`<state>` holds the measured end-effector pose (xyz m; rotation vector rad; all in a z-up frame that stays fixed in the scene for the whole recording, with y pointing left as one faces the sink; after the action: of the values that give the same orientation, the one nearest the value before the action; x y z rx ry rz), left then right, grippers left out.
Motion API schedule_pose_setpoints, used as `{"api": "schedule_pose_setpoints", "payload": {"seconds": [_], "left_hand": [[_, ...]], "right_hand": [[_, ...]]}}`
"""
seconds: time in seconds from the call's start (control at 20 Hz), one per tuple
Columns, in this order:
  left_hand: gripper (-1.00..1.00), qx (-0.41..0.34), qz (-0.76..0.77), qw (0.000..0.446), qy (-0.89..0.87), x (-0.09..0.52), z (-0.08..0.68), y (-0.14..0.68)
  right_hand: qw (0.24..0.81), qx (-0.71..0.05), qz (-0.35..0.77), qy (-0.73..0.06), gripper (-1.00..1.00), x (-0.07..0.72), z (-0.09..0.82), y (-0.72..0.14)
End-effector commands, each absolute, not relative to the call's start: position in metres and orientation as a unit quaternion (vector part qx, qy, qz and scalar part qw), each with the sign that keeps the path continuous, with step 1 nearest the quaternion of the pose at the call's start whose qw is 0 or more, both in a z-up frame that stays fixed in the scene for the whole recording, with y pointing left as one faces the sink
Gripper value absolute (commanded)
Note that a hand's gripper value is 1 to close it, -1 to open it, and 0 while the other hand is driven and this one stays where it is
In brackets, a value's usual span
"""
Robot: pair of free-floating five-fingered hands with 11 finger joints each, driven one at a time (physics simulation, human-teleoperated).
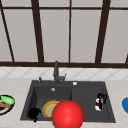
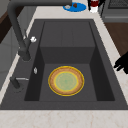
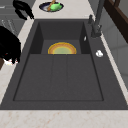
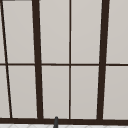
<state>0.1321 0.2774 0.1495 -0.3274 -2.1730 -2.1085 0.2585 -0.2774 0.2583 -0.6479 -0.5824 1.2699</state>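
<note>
- Two hands up: my right hand is wrapped round a red-and-white can.
- Left hand hovers beside the yellow plate, fingers curled on nothing.

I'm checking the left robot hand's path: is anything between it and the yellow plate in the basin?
Nothing visible does. The left robot hand hovers at the sink's front rim, and the yellow plate lies flat on the basin floor just inside it. The red ball only hides the plate's right side in the front view, away from the hand.
</note>
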Motion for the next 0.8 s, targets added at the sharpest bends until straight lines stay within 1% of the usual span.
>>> {"api": "schedule_pose_setpoints", "payload": {"seconds": [0.0,0.75], "left_hand": [[0.00,-0.107,-0.692,0.048,-0.713,0.132,0.149,0.277],[0.00,-0.107,-0.692,0.048,-0.713,0.132,0.149,0.277]], "right_hand": [[0.713,-0.305,0.574,-0.265,1.00,0.267,0.261,-0.247],[0.711,-0.311,0.571,-0.269,1.00,0.293,0.289,-0.125]]}}
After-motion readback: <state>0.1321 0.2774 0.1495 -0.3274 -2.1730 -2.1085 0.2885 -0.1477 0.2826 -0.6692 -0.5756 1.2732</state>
